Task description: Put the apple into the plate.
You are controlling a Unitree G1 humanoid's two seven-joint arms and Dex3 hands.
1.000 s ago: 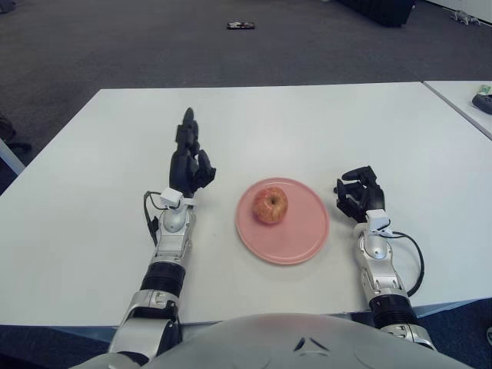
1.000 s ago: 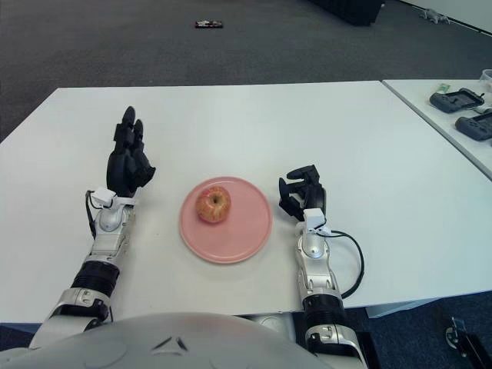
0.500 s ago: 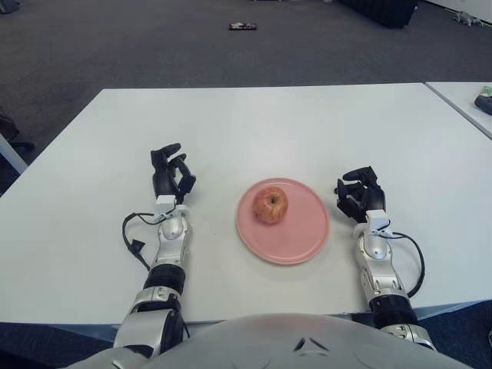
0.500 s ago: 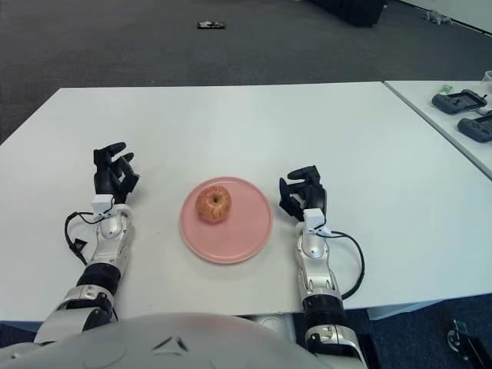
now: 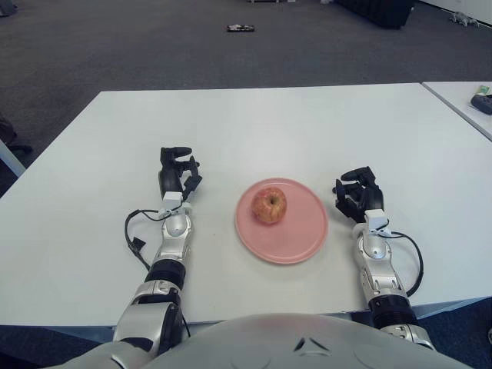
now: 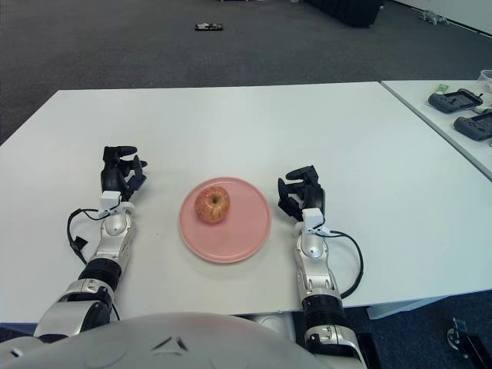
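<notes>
A red-yellow apple [image 5: 269,205] sits upright, stem dimple up, on the left part of a round pink plate [image 5: 301,232], lying near the desk's [image 5: 307,123] front edge.

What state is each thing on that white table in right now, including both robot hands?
Apple: upright on the plate, stem dimple up, left of the plate's centre, not held.
Plate: flat on the table, holding the apple.
Left robot hand: left of the plate, apart from it, fingers curled, holding nothing.
Right robot hand: just right of the plate, fingers curled, holding nothing.
Table: white, carrying the plate.
</notes>
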